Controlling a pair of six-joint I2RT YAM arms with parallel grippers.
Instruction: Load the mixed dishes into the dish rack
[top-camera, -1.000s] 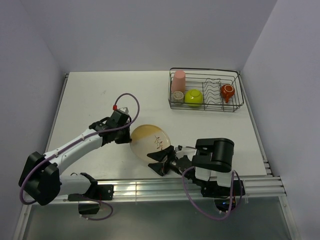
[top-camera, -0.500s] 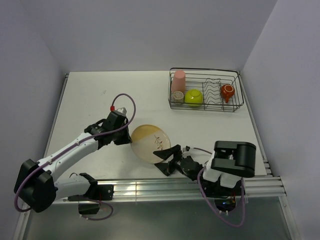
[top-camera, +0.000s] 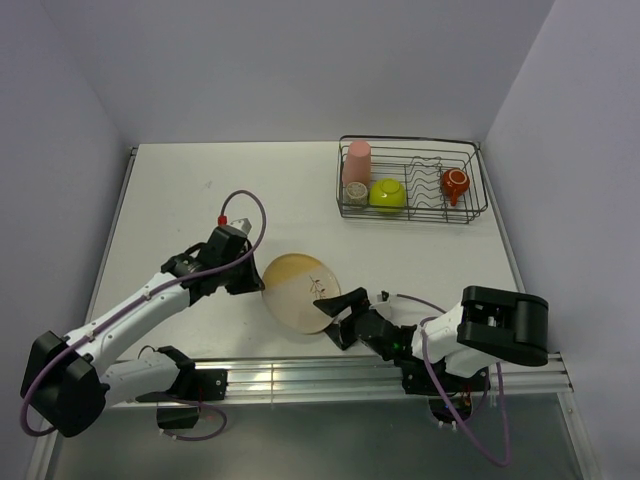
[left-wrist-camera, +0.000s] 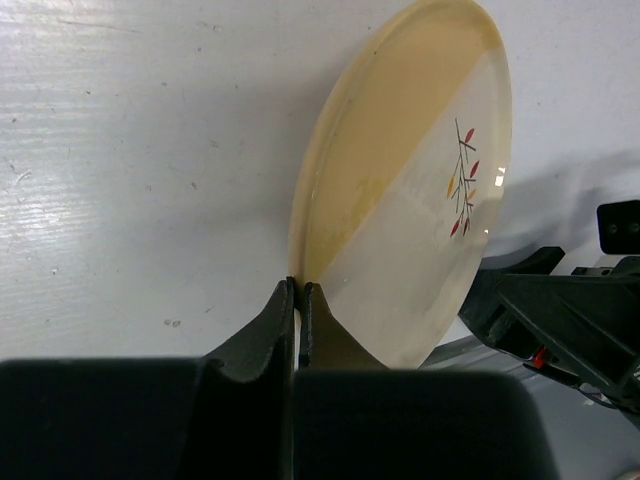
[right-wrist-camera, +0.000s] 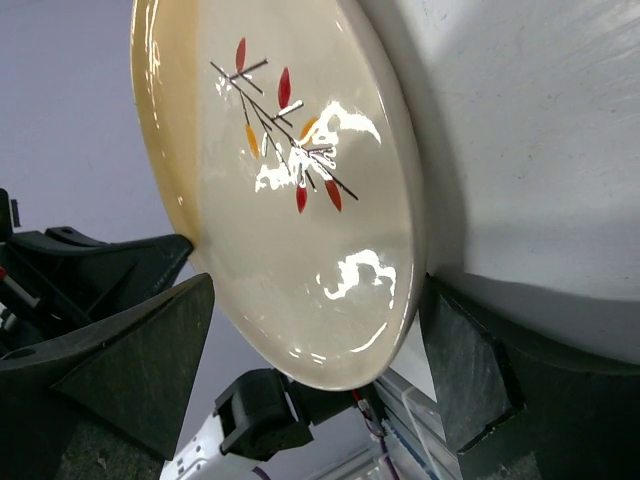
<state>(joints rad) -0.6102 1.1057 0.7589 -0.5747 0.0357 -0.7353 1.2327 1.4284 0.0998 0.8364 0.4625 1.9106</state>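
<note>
Left gripper (left-wrist-camera: 298, 292) pinches the plate (top-camera: 300, 292) by its rim; right gripper (right-wrist-camera: 310, 365) spread around its lower edge.
It tilts near the front edge of the table (top-camera: 200, 180), far from the dish rack (top-camera: 478, 180); if I release left before right closes, it likely falls.

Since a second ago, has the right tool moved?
Yes. The right tool shifted right along the near rail, toward the rack side.

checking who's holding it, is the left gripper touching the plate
Touching. The left wrist view shows the left gripper clamping the plate at its rim.
</note>
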